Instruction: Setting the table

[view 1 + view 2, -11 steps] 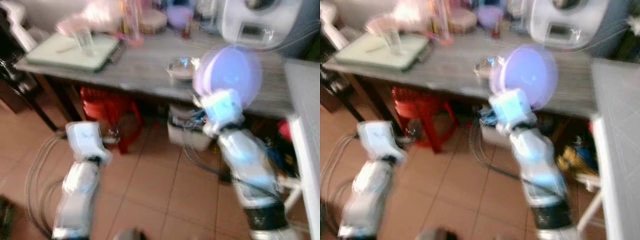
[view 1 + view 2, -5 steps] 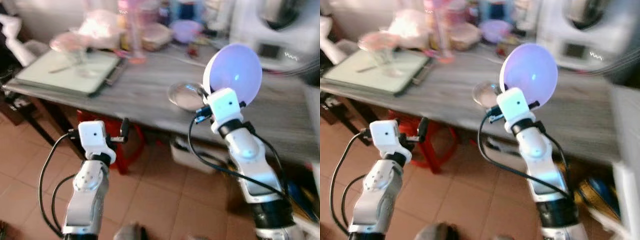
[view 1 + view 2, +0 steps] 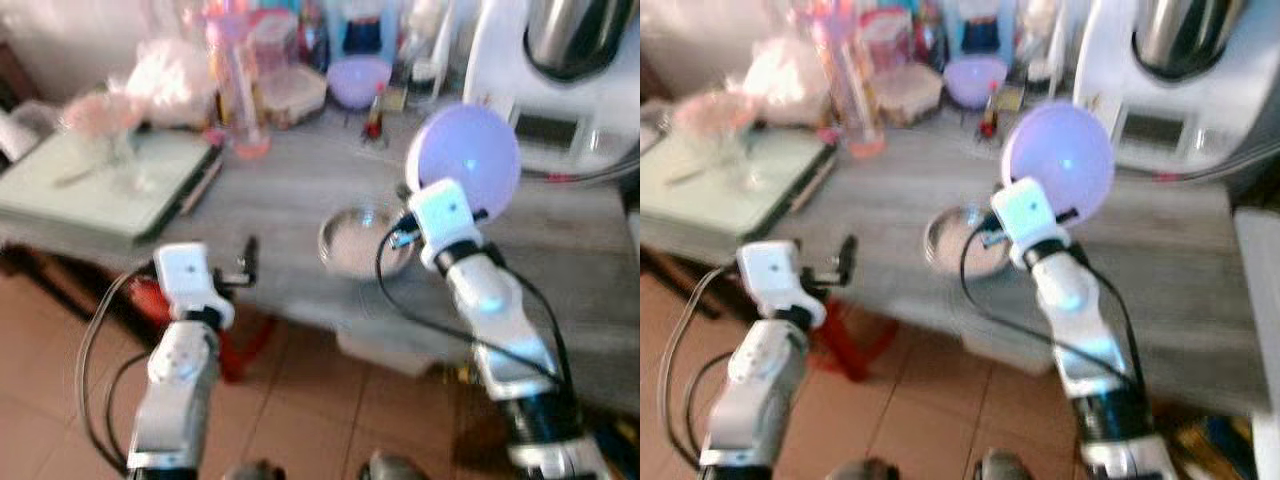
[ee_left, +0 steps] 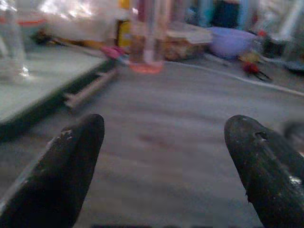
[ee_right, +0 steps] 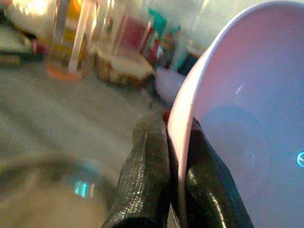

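A lavender bowl (image 3: 463, 160) stands on edge above the grey wooden table (image 3: 270, 190), with my right gripper (image 5: 176, 156) shut on its lower rim. In the right wrist view both black fingers (image 5: 148, 166) pinch the rim of the lavender bowl. Just below and left of the lavender bowl, a shiny metal bowl (image 3: 362, 240) sits on the table. My left gripper (image 4: 161, 156) is open and holds nothing; it hovers at the table's near edge, left of the metal bowl.
A pale green tray (image 3: 90, 185) with a glass lies at the table's left end. Along the back stand a pink tumbler (image 3: 232, 85), a purple bowl (image 3: 360, 80), several jars and a large white appliance (image 3: 555, 90). A red stool (image 3: 250, 330) stands under the table.
The camera has come nearer to the table, which now looks larger and lower in view. The right gripper keeps the lavender bowl upright. The left arm stayed at about the same height.
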`<state>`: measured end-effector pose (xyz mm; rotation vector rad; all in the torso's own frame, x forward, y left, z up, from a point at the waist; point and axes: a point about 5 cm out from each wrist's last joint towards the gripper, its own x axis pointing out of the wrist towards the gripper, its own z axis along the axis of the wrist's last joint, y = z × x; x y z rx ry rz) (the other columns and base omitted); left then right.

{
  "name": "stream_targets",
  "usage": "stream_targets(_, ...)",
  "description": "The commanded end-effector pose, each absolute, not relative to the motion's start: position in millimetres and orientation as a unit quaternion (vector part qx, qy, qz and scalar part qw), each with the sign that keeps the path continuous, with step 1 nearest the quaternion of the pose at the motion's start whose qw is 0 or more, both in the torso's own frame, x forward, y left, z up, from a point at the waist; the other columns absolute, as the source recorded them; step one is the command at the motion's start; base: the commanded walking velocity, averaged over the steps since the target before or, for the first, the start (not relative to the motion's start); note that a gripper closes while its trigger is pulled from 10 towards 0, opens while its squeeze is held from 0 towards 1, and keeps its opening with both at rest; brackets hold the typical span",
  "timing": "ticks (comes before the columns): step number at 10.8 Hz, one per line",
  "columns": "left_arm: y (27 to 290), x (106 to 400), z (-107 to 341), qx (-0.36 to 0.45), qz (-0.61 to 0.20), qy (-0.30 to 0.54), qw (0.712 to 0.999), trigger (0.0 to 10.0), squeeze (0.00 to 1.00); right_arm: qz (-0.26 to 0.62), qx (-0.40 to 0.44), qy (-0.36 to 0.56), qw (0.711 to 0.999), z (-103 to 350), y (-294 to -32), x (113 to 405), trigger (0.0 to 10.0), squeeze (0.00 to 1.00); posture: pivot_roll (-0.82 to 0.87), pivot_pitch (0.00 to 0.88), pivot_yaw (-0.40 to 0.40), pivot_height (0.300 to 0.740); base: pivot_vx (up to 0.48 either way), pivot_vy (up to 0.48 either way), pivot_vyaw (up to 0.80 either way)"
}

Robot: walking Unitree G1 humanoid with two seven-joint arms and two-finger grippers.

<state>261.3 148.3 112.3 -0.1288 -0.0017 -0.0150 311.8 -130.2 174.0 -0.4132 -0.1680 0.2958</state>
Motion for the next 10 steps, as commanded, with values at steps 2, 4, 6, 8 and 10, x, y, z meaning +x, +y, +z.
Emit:
stream_targets(2, 164.9, 260.1, 111.7, -0.039, 0.032, -0.001, 0.999, 10.0, 0.0, 0.181, -0.221, -0.11, 0.952, 186.5, -115.9, 319.8, 10.0, 0.0, -0.01, 0.054, 0.053, 0.74, 0.0, 0.0, 0.0)
stream_targets(4, 166.1, 261.5, 111.9, -0.037, 0.034, 0.0, 0.999, 10.0, 0.0, 0.201, -0.21, -0.094, 0.952, 188.2, -110.9, 334.0, 10.0, 0.0, 0.0, 0.058, 0.058, 0.74, 0.0, 0.0, 0.0)
stream_targets(6, 163.7, 258.7, 113.0, -0.033, 0.029, 0.002, 0.999, 10.0, 0.0, 0.27, -0.217, -0.093, 0.933, 188.4, -92.2, 351.3, 10.0, 0.0, 0.02, 0.084, 0.066, 0.74, 0.0, 0.0, 0.0)
stream_targets(8, 167.8, 250.3, 112.0, -0.027, 0.031, 0.009, 0.999, 10.0, 0.0, 0.318, -0.236, -0.071, 0.915, 183.8, -80.5, 359.6, 10.0, 0.0, 0.05, 0.103, 0.065, 0.74, 0.0, 0.0, 0.0)
stream_targets(10, 170.7, 243.4, 112.9, -0.022, 0.032, 0.016, 0.999, 10.0, 0.0, 0.345, -0.248, -0.06, 0.903, 178.1, -76.6, 367.4, 10.0, 0.0, 0.09, 0.126, 0.066, 0.74, 0.0, 0.0, 0.0)
